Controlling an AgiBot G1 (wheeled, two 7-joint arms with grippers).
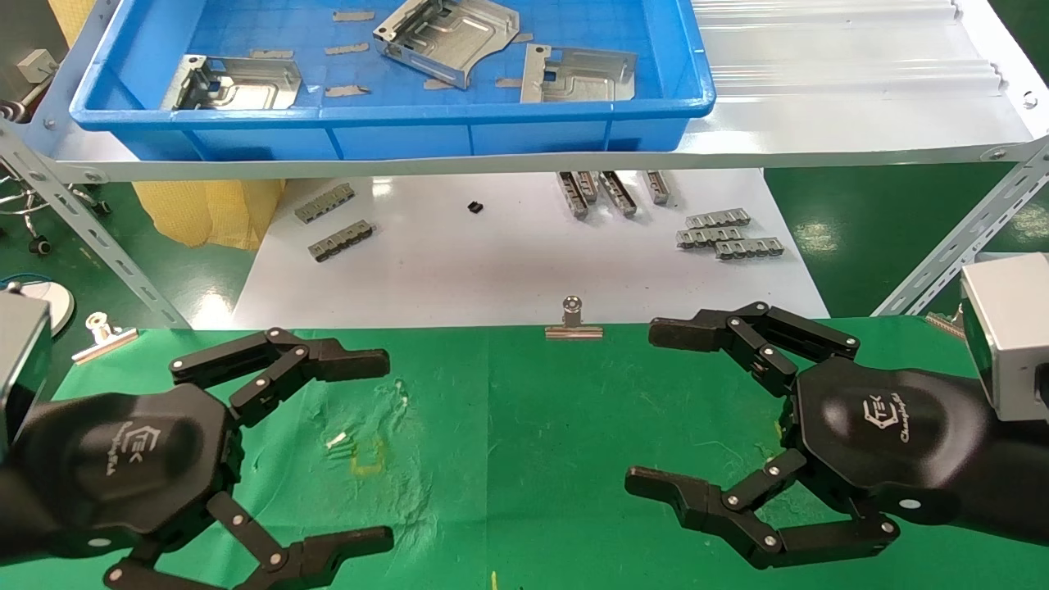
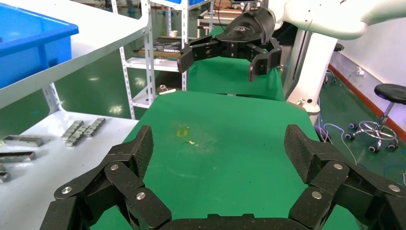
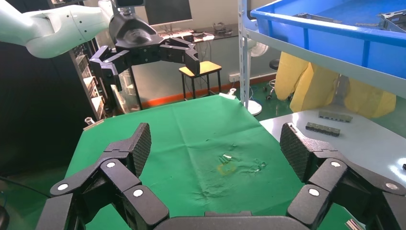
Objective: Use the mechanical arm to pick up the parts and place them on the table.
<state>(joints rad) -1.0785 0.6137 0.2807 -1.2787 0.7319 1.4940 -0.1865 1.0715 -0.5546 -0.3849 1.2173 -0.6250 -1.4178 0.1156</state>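
Three silvery sheet-metal parts lie in the blue tray [image 1: 393, 123] on the upper shelf: one at the left [image 1: 233, 82], one tilted in the middle [image 1: 447, 37], one at the right [image 1: 578, 75]. My left gripper [image 1: 385, 447] hovers open and empty over the left of the green cloth table [image 1: 508, 459]. My right gripper [image 1: 643, 406] hovers open and empty over its right side. They face each other across the faint yellow square mark [image 1: 369, 463]. The left wrist view shows the right gripper [image 2: 222, 60] far off; the right wrist view shows the left gripper [image 3: 148, 57] far off.
Small grey notched strips [image 1: 336, 221] [image 1: 729, 233] lie on the white board [image 1: 508, 262] below the shelf. Binder clips [image 1: 574, 324] [image 1: 102, 336] hold the cloth's far edge. Angled metal shelf braces [image 1: 90, 229] [image 1: 959, 246] stand at both sides.
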